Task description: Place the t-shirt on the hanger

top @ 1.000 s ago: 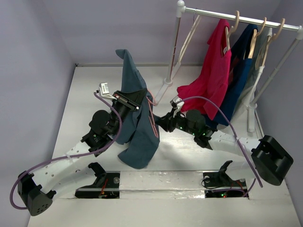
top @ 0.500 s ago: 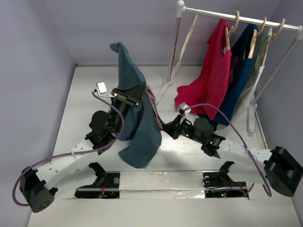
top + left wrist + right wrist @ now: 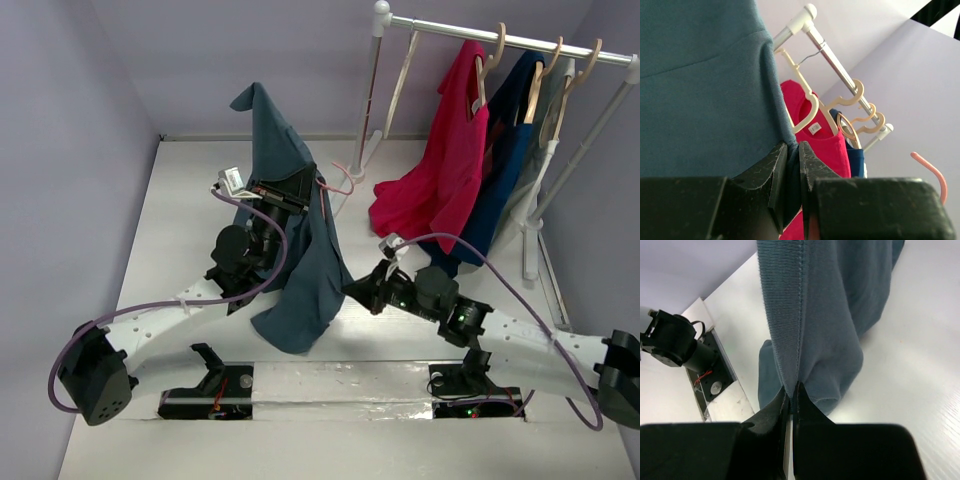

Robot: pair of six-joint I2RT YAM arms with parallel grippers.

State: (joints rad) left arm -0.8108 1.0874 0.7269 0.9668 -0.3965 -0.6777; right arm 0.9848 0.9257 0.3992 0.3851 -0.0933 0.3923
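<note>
The slate-blue t-shirt (image 3: 300, 270) hangs in a tall peak over my left gripper (image 3: 292, 192), and its lower end rests on the table. My left gripper (image 3: 792, 150) is shut on a fold of the t-shirt (image 3: 700, 100). The pale-pink hanger (image 3: 340, 186) shows only its hook and part of an arm beside that gripper. The hook also shows in the left wrist view (image 3: 935, 175). The rest of the hanger is hidden by cloth. My right gripper (image 3: 353, 291) is shut on the t-shirt's ribbed edge (image 3: 790, 315), low at the cloth's right side. It also shows in the right wrist view (image 3: 791, 392).
A white clothes rack (image 3: 500, 36) stands at the back right. It holds a cream hanger (image 3: 400, 80), a red t-shirt (image 3: 445, 165) and a navy t-shirt (image 3: 505, 170) on wooden hangers. Lilac walls close in the left and back. The arm bases sit at the near edge.
My left arm has carried the t-shirt's peak a little toward the back. My right gripper has drawn back toward the near edge, still on the t-shirt's edge.
</note>
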